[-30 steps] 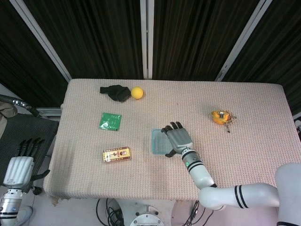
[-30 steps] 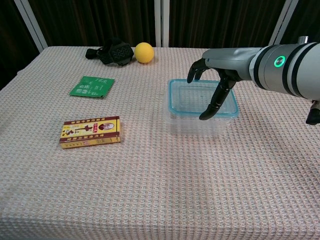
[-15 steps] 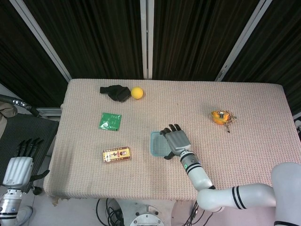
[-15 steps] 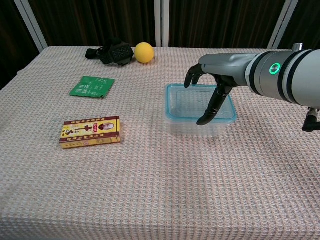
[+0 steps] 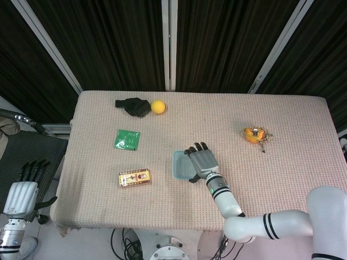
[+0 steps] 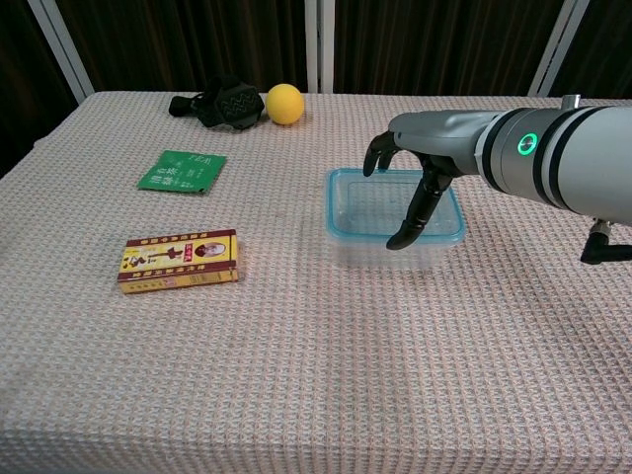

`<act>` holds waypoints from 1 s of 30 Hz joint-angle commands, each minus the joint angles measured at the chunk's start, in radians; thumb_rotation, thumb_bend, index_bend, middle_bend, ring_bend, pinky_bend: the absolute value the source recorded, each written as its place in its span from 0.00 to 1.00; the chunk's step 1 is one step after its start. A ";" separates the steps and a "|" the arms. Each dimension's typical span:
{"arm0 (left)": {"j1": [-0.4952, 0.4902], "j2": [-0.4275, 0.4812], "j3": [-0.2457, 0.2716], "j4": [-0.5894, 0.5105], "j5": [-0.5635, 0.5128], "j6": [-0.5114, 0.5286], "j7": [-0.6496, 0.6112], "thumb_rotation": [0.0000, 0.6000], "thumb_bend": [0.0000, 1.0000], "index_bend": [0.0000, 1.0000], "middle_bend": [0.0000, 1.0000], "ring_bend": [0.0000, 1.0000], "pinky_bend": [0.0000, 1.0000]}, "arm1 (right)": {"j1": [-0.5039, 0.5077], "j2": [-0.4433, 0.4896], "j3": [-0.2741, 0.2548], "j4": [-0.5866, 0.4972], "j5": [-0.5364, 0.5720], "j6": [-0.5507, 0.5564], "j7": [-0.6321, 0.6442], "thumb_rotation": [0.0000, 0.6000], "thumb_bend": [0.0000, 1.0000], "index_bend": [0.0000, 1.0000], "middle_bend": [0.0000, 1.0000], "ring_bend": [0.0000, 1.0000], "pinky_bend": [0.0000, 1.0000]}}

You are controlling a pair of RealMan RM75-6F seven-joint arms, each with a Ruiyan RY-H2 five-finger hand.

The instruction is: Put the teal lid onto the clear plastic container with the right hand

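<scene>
One teal lid [image 6: 341, 188] sits on the clear plastic container [image 6: 385, 249], right hand [image 6: 420, 168] above.

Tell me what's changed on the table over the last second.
The right robot hand, pressing on the teal lid, has slid the clear plastic container slightly leftward and nearer the table's front edge. The left robot hand and the other objects stayed put.

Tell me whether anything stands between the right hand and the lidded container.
Nothing visible does. The right hand hangs directly over the clear plastic container, whose teal lid already sits on top. Whether the fingertips touch the lid cannot be told.
</scene>
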 commanded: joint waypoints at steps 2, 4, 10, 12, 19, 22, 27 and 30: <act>0.000 -0.001 0.000 0.002 -0.001 -0.001 -0.001 1.00 0.00 0.10 0.06 0.00 0.00 | -0.006 0.002 -0.005 -0.004 -0.003 0.003 0.005 1.00 0.06 0.21 0.30 0.00 0.00; -0.001 -0.001 0.000 0.003 -0.002 -0.004 -0.002 1.00 0.00 0.10 0.06 0.00 0.00 | -0.010 0.004 -0.009 -0.005 -0.005 0.007 0.007 1.00 0.06 0.20 0.30 0.00 0.00; -0.007 -0.005 -0.001 0.008 -0.001 -0.010 -0.004 1.00 0.00 0.10 0.06 0.00 0.00 | -0.023 0.004 -0.017 -0.002 -0.010 0.009 0.018 1.00 0.06 0.20 0.30 0.00 0.00; -0.008 -0.007 -0.002 0.009 -0.001 -0.012 -0.005 1.00 0.00 0.10 0.06 0.00 0.00 | -0.022 0.003 -0.016 0.004 -0.007 0.002 0.018 1.00 0.06 0.19 0.29 0.00 0.00; -0.007 -0.008 -0.002 0.013 -0.004 -0.010 -0.010 1.00 0.00 0.10 0.06 0.00 0.00 | -0.028 0.007 -0.016 0.003 -0.023 -0.026 0.037 1.00 0.03 0.01 0.17 0.00 0.00; -0.007 -0.009 -0.003 0.014 -0.003 -0.008 -0.011 1.00 0.00 0.10 0.06 0.00 0.00 | -0.034 0.012 -0.020 0.000 -0.042 -0.030 0.048 1.00 0.00 0.00 0.11 0.00 0.00; -0.004 -0.011 -0.003 0.016 -0.001 -0.001 -0.014 1.00 0.00 0.10 0.06 0.00 0.00 | -0.040 0.015 -0.026 -0.005 -0.069 -0.038 0.063 1.00 0.00 0.00 0.06 0.00 0.00; -0.002 -0.011 -0.002 0.016 -0.002 0.000 -0.013 1.00 0.00 0.10 0.06 0.00 0.00 | -0.044 0.021 -0.031 -0.014 -0.088 -0.037 0.066 1.00 0.00 0.00 0.03 0.00 0.00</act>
